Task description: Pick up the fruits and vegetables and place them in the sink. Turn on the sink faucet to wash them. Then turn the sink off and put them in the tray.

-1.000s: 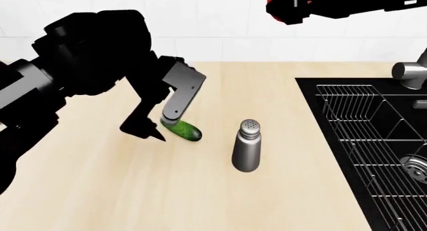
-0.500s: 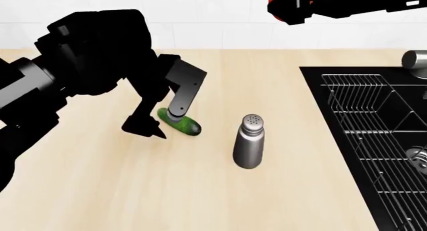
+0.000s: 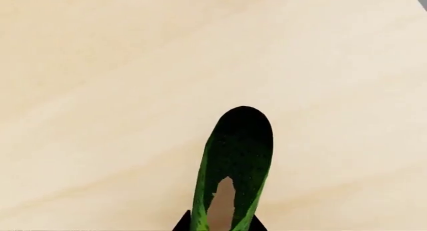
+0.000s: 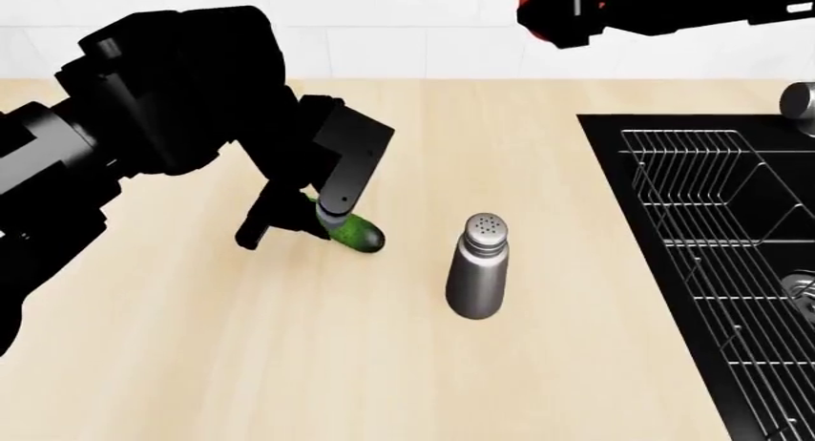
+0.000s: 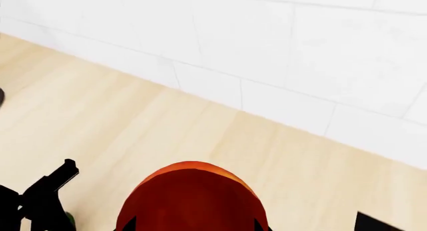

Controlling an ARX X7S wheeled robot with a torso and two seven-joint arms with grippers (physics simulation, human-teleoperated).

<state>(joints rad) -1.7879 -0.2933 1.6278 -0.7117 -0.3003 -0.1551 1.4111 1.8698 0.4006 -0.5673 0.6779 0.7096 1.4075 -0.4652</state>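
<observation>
The left gripper (image 4: 319, 226) has its jaws closed on the cucumber (image 4: 353, 232), which sits low over the pale wooden counter (image 4: 382, 365), its free end pointing toward the steel shaker (image 4: 480, 266). The right gripper (image 4: 560, 21), raised near the tiled wall (image 5: 267, 41), clamps the red-orange fruit (image 5: 193, 198). The sink (image 4: 612, 174) lies to the right of the shaker, its wire rack (image 4: 726, 250) inside.

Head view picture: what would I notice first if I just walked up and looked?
Probably the big black left arm, whose left hand grips a small green cucumber on the pale wooden counter. Just beside it a shiny steel shaker stands upright. Off to the side is the black sink with its wire rack, and at the top edge the right hand shows with something red-orange.
</observation>
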